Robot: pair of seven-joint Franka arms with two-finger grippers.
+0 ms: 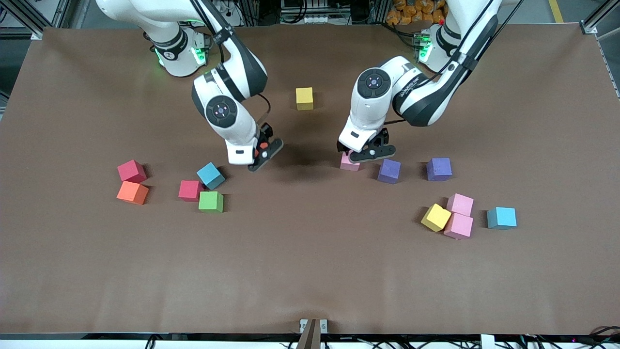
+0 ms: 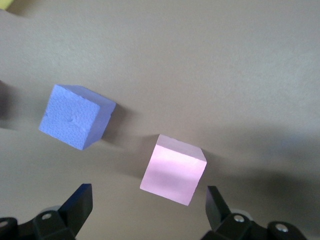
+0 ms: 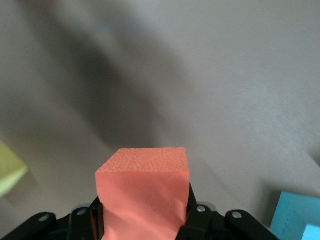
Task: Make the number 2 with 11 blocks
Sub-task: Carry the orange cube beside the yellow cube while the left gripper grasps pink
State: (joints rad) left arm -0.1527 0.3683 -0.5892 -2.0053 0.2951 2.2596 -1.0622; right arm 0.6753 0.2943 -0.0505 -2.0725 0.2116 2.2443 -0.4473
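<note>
Front view: my right end effector (image 1: 265, 154) grips an orange block (image 3: 142, 192) over bare desk (image 1: 310, 271). My left end effector (image 2: 150, 210), open, hovers above a pink block (image 2: 173, 169); a purple block (image 2: 75, 116) sits at its ten o'clock in the left wrist view.

I see a brown matte table cover (image 1: 310, 271) filling nearly the whole front view, soft shadows pooled near its middle. Along my camera's edge runs a pale frame strip with black cables (image 1: 557, 341). Aluminium framing (image 1: 598, 19) stands at the corners, grey floor past it
</note>
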